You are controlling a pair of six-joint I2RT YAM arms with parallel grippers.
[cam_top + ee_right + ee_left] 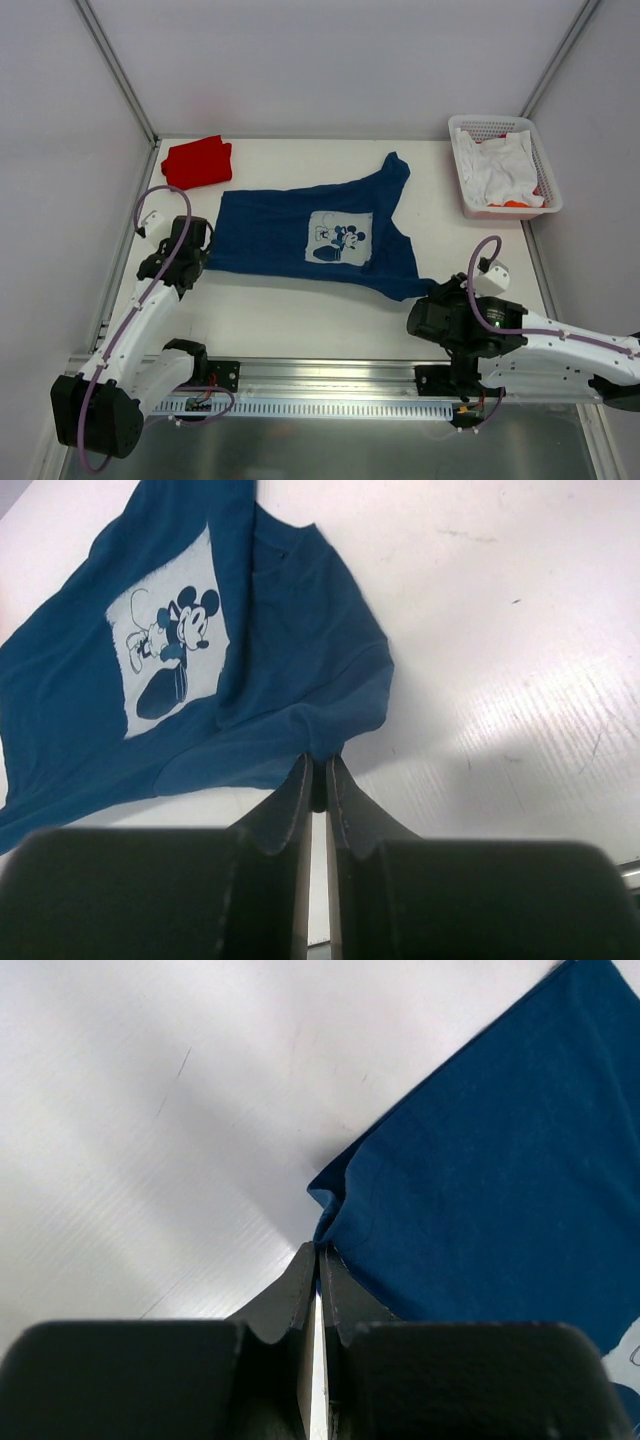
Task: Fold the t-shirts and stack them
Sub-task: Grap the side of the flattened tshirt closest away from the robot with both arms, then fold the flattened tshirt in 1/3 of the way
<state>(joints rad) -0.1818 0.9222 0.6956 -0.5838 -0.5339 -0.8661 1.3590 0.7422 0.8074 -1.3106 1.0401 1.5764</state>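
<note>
The navy blue t-shirt (pixel 310 240) lies spread across the middle of the table, its white cartoon print (pixel 339 238) facing up. My left gripper (pixel 200 252) is shut on the shirt's left near corner (pixel 335 1205), the cloth pinched at the fingertips. At the right near corner of the navy shirt (pixel 340 720), my right gripper (pixel 428 298) is shut on a fold of the cloth. The red t-shirt (pixel 197 161) sits folded at the far left corner of the table.
A white basket (pixel 462 170) holding white and orange cloth stands at the far right. The table's metal rail (pixel 320 378) runs along the near edge between the arm bases. Walls close in the left, right and back sides.
</note>
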